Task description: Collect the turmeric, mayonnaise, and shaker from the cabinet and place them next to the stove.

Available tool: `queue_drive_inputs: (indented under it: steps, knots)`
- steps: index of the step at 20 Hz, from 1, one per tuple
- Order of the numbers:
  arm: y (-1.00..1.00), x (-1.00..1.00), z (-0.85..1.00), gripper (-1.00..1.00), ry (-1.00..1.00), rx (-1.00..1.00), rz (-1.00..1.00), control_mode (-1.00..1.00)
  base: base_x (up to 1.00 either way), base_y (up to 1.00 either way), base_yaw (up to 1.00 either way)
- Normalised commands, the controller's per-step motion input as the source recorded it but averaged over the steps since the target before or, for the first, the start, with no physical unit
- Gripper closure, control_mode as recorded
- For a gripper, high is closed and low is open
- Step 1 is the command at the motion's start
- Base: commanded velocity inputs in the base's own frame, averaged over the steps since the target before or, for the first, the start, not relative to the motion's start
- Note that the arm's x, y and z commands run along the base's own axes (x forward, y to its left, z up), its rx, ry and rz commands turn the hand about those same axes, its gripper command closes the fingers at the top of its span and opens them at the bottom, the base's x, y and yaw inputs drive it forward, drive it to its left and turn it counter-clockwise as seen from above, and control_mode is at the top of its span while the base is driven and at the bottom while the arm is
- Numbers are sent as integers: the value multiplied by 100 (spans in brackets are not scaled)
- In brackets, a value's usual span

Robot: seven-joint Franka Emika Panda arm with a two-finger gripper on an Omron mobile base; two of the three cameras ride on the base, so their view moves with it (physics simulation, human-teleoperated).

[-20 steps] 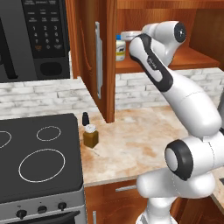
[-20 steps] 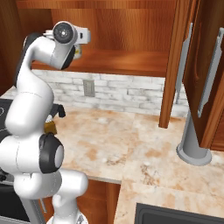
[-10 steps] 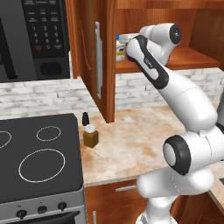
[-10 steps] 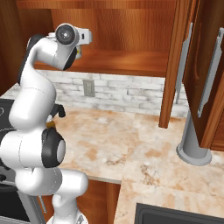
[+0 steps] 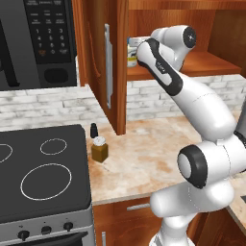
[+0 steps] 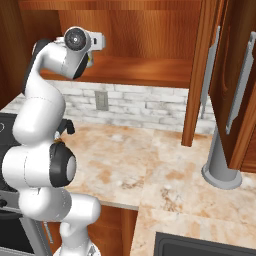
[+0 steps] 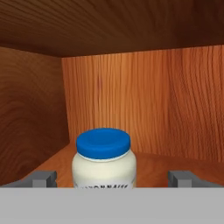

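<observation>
So two of three look done already: the little brown-powder turmeric jar with the pale lid (image 5: 100, 149) and the tiny all-black bottle-shaped shaker (image 5: 94, 130) are both sitting on the marble counter just beside the black glass stove with white ring outlines (image 5: 43, 173), well below the tool.

What's left is the small white mayonnaise jar with the blue lid (image 7: 104, 161). It's on the shelf of the reddish-brown wooden cabinet (image 7: 144, 105), straight ahead of the two-finger gripper (image 7: 113, 178) and roughly centred between its tips. The fingers are spread wide, one off to each side of the jar with clear gaps, nothing pinched yet. My guess is it just needs to push in a bit more, squeeze, then carry the jar down next to the other two.

Hard to see: the bottom of the jar and most of its label are cut off in the hand view, so I can't tell how far past the tips it sits. From the left base view the arm covers the top of the jar.
</observation>
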Motion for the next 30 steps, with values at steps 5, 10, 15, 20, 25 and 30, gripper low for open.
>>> queue_drive_inputs:
  steps: [5, 10, 15, 20, 25, 30]
  knots:
    - [10, 20, 0, -100, 0, 0, 0, -100, 0, 0, 0]
    - [9, 20, 0, -100, 0, 0, 0, -100, 0, 0, 0]
    - [9, 19, -1, -100, 0, 0, 0, -100, 0, 0, 0]
    - [9, 16, -4, -100, 0, 0, 0, -100, 0, 0, 0]
    - [11, 14, -7, -100, 0, -1, 0, -100, 0, 0, 0]
    - [3, 8, -5, -100, 0, 0, 0, -100, 0, 0, 0]
